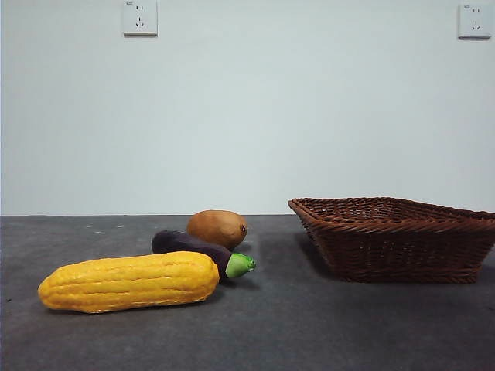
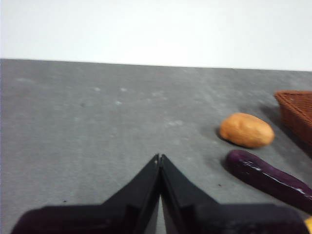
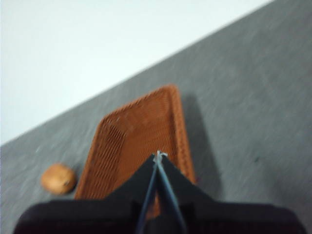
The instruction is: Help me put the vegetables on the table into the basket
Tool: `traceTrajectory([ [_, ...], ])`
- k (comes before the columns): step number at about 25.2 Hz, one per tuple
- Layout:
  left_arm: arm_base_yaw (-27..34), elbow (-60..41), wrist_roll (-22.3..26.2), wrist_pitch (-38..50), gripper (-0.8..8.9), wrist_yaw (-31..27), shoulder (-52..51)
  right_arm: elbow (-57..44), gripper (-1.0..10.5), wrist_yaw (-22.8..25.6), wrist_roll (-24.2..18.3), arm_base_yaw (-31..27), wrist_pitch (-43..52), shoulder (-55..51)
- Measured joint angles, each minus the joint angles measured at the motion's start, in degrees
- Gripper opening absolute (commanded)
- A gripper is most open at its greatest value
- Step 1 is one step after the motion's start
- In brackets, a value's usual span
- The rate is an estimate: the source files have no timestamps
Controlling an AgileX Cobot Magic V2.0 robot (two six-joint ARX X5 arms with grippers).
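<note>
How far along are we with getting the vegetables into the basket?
Nothing is done yet. The brown woven wicker basket looks empty. The long yellow corn cob, dark purple eggplant and brown oval potato all lie on the grey table. Both grippers hold nothing, jaws shut.

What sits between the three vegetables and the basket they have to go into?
Nothing visible. The corn, eggplant and potato lie grouped on the table, and only a bare strip separates them from the basket. Both pincers, left and right, are shut and hold nothing.
</note>
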Motion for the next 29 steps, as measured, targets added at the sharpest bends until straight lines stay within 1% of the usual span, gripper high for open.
traceTrajectory([
  [3,0.0,4.2,-1.7,-2.0,-0.06,3.0,5.4,4.9,0.0,-1.6,0.4,0.0,-5.5,6.1],
  [7,0.0,11.5,-3.9,-8.0,-0.05,6.6,13.8,11.6,0.0,-1.9,0.6,0.0,-12.9,14.8],
  [9,0.0,14.6,-4.2,-10.7,-0.05,8.2,17.4,14.3,0.0,-2.0,0.7,0.0,-15.8,18.2],
  [11,0.0,18.2,-4.4,-13.8,-0.05,11.3,21.6,17.7,0.0,-2.3,0.8,0.0,-19.9,22.0],
  [12,0.0,19.7,-4.7,-14.5,-0.05,14.4,24.2,19.4,0.0,-3.8,0.8,0.0,-22.5,24.0],
  [13,0.0,20.6,-4.8,-14.7,-0.05,17.8,26.0,20.7,0.0,-6.6,0.6,0.0,-23.8,25.6],
  [15,0.0,21.7,-6.1,-14.9,-0.04,26.4,29.5,23.8,0.1,-15.1,-1.5,0.0,-24.4,30.6],
  [16,0.0,21.9,-7.0,-14.9,-0.04,29.5,30.9,25.3,0.2,-18.5,-2.6,0.0,-24.7,33.6],
  [17,0.0,21.9,-8.2,-15.1,-0.04,31.9,32.3,26.8,0.8,-19.7,-3.6,0.2,-25.4,36.7],
  [18,0.0,21.9,-9.2,-15.7,-0.04,33.4,33.7,28.5,1.7,-20.0,-4.7,0.1,-26.5,40.2],
  [20,0.0,21.9,-9.9,-17.4,-0.04,34.3,35.5,32.1,3.2,-19.8,-7.5,0.1,-28.4,46.8],
  [22,0.0,21.9,-9.9,-19.3,-0.04,34.3,36.3,36.8,4.0,-18.6,-10.6,0.1,-30.1,53.4],
  [25,-0.2,21.9,-9.4,-21.9,-0.04,34.3,36.6,44.9,4.2,-15.2,-14.3,0.1,-32.7,62.8],
  [27,-0.3,21.9,-8.6,-23.6,-0.04,34.3,36.6,51.2,4.2,-10.8,-16.3,0.1,-34.8,69.6],
  [28,-0.3,21.9,-8.2,-24.5,-0.04,34.3,36.6,54.2,4.2,-9.5,-17.3,0.1,-35.5,72.7],
  [29,-0.3,21.9,-7.7,-25.4,-0.04,34.3,36.6,56.9,4.2,-9.1,-18.2,0.0,-36.2,75.5],
])
